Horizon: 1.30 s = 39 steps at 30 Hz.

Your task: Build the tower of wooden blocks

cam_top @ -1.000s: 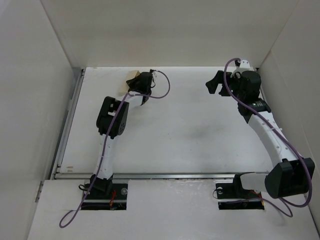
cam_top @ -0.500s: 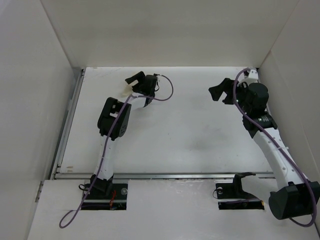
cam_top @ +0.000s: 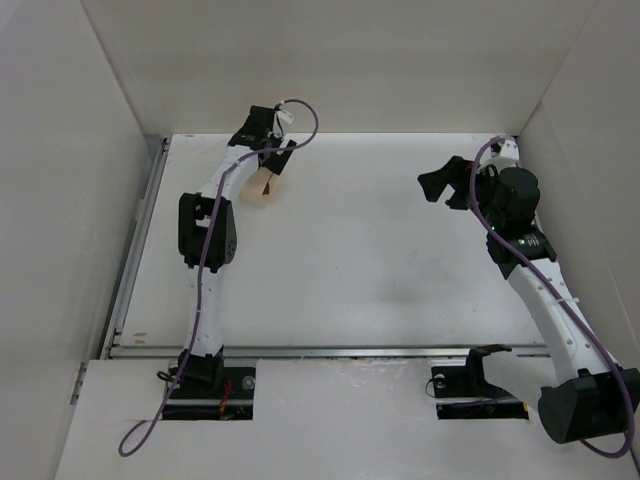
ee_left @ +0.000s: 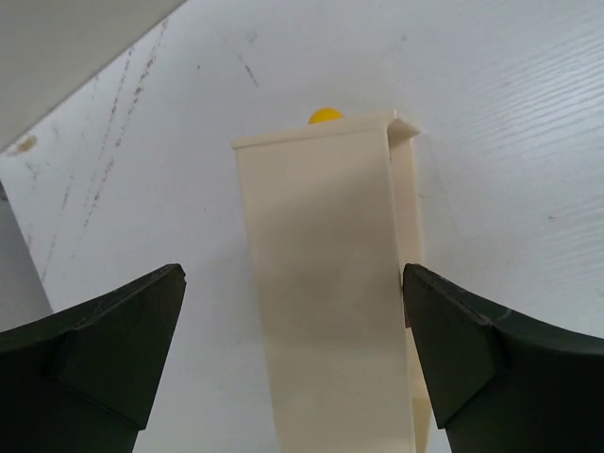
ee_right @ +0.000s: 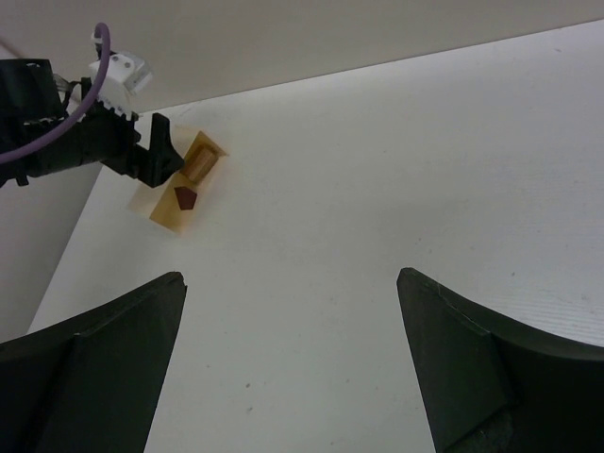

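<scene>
Left fingers (ee_left: pixel 132 321): two, spread wide, holding nothing. They straddle one pale box (ee_left: pixel 321 283); a gap shows at the left finger, and contact at the right finger cannot be determined.

Right fingers (ee_right: pixel 113 330): two, spread wide, holding nothing, raised over the bench (cam_top: pixel 380 260) at the upper right of the top view.

Cubes: two. The tan cube (ee_right: pixel 198 160) and the dark cube (ee_right: pixel 184 196) are tiny and sit side by side, not stacked, on the box face turned toward the right wrist camera.

One small yellow thing (ee_left: pixel 326 115) shows just past the box's far end; what it is cannot be told.

In the top view the box lies at the upper left, near the back wall (cam_top: pixel 350 60) and the bench's left edge. A wide stretch of bench separates it from the right fingers.
</scene>
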Motion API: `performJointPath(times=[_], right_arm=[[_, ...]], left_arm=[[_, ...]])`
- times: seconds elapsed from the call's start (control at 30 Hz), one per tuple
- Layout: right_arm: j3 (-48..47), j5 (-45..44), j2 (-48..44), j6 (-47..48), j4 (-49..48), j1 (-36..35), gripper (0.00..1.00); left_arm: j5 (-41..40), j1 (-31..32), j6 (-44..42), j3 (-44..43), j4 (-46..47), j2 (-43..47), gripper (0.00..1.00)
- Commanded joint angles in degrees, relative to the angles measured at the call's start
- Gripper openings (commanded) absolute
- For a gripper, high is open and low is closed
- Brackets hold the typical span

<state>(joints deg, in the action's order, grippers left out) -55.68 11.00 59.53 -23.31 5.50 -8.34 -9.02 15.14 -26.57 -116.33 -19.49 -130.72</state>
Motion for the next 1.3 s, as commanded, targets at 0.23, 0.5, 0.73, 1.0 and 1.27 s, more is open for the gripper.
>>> performJointPath(times=[0.23, 0.5, 0.73, 1.0, 1.27], right_arm=[[-1.3, 0.8, -1.1, 0.0, -2.9, -1.1, 1.00], [-0.7, 0.2, -2.9, 0.0, -2.9, -1.1, 1.00], [-0.2, -0.4, -2.9, 0.0, -2.9, -1.1, 1.00], [0.3, -0.4, -3.5, -0.5, -2.9, -1.1, 1.00], [0.8, -0.4, -3.5, -1.0, -2.9, -1.1, 1.00]], left_arm=[[11.8, -2.7, 5.6, -6.8, -11.4, -2.8, 1.00], [15.1, -6.2, 8.5, -6.8, -14.5, -3.3, 0.88], [18.1, -6.2, 8.5, -6.3, -15.6, -2.1, 0.47], [4.2, -3.2, 6.7, -5.5, -13.0, 1.1, 0.00], [-26.6, 7.0, -10.2, 16.5, 12.1, 7.2, 0.00]])
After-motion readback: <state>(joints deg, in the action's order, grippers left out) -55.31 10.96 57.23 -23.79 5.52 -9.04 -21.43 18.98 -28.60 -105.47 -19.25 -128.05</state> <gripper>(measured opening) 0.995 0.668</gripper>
